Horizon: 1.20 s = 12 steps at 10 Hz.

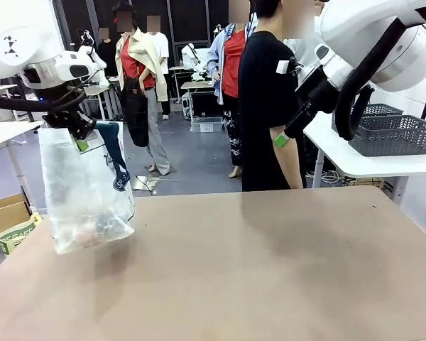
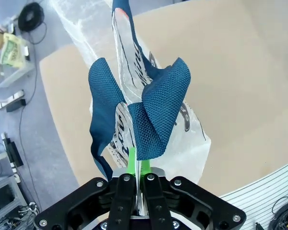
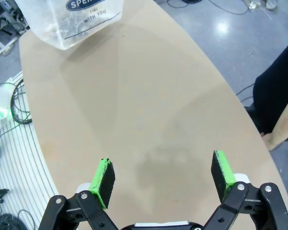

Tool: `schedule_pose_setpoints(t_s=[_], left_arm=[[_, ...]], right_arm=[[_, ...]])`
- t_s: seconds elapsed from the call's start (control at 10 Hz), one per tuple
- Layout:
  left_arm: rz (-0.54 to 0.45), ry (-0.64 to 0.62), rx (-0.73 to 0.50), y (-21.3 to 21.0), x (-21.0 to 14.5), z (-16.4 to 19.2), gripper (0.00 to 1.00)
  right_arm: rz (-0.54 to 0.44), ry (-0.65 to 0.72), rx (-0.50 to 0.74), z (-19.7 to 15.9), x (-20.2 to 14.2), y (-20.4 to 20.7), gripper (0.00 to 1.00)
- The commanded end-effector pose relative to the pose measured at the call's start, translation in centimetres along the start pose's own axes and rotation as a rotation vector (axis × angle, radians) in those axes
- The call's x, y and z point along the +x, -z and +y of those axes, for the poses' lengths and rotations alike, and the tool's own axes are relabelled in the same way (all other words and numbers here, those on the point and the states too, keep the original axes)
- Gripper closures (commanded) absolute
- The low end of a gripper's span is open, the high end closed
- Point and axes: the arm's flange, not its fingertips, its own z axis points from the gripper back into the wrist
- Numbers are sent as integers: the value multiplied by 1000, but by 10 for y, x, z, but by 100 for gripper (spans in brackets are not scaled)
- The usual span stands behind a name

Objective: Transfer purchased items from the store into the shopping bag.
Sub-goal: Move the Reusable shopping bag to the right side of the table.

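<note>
Left pincer (image 2: 137, 165) clamped tight on white upper edge of the translucent shopping bag (image 1: 82, 192), hoisted at the tan surface's (image 1: 270, 270) left edge; small reddish and tan purchased items (image 1: 85, 229) bunched at its bottom; right pincer (image 3: 163, 176) spread wide and empty above bare surface; person in black (image 1: 266, 99) standing opposite.

Front view: fixed low at the near table (image 1: 255, 270) edge, facing across it toward a person (image 1: 268, 99) standing at the far side. Left wrist view: looking straight down, very close along the left gripper (image 2: 136, 165) onto the shopping bag (image 2: 134, 110). Right wrist view: high above the tabletop, angled down past the right gripper (image 3: 163, 175). Shared by all three: the bag and the tan tabletop.
</note>
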Motion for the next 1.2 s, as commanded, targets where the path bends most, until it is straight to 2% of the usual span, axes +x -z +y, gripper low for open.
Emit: schedule_pose_setpoints(t_s=[0.0,0.3,0.8,1.1], left_arm=[[-23,-10,20,-4,1,1,100],[7,1,0,4,0,-2,100],[-71,69,46,10,2,53,100],[-79,84,60,23,-3,84,100]], right_arm=[[9,-4,-2,0,-1,-1,0],[9,-4,-2,0,-1,-1,0],[9,-4,-2,0,-1,-1,0],[9,-4,-2,0,-1,-1,0]])
